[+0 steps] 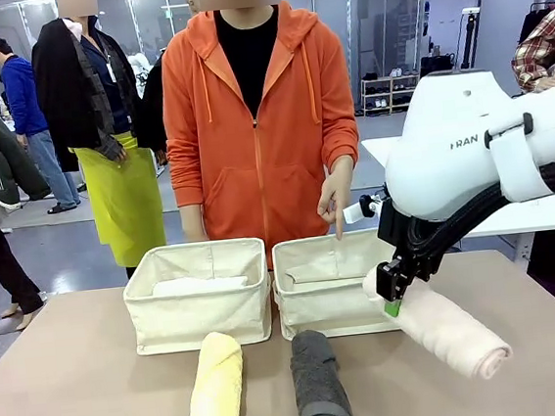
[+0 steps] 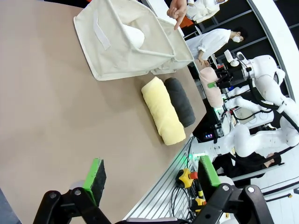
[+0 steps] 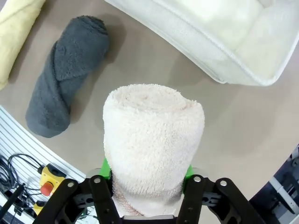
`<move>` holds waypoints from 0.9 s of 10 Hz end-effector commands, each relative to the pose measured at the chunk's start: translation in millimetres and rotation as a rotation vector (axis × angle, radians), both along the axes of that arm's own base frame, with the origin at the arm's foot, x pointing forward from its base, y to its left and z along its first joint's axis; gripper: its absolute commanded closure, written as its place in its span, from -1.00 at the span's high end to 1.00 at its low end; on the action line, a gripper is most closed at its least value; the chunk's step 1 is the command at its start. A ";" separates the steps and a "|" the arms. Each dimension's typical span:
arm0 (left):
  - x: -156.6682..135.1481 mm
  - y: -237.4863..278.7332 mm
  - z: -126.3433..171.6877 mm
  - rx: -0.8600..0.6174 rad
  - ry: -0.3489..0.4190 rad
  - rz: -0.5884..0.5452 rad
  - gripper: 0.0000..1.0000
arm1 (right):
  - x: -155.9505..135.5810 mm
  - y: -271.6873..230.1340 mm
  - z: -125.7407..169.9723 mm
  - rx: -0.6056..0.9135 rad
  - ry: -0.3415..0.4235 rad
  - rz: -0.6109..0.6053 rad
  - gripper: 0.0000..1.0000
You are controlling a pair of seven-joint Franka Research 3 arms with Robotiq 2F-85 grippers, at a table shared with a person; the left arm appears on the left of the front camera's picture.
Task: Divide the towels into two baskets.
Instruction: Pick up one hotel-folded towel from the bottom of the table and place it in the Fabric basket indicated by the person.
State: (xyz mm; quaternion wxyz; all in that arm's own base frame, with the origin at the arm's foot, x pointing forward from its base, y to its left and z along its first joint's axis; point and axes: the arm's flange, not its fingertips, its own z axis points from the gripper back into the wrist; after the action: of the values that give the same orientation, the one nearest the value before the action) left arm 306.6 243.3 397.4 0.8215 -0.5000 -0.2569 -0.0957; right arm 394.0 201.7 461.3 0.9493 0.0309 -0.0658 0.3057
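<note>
Front view: right claw clamps pink towel aloft; left claw spread, empty.

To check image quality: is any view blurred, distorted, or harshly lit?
Front view: sharp, even light, only soft shadows on the table. Left wrist view: wide-angle bending curves the table edge. Right wrist view: the pink towel is very close yet sharp; no glare.

The mouth of the right basket is overhung at its far rim by the person's pointing hand; the rest seems open. In front of it and the left basket, passage is barred by the yellow towel and grey towel, side by side. Bare table is left at the left.
</note>
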 end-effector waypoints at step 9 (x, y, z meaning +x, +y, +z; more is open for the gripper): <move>-4.4 -0.1 3.3 -0.003 -0.010 -0.001 1.00 | 4.8 -0.3 18.6 -0.007 0.001 0.067 -0.02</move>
State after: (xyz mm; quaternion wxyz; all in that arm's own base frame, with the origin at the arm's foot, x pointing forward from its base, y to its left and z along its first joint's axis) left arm 306.6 243.3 397.4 0.8215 -0.5000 -0.2569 -0.0957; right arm 400.8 199.8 480.3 0.9396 0.0318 -0.0572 0.3359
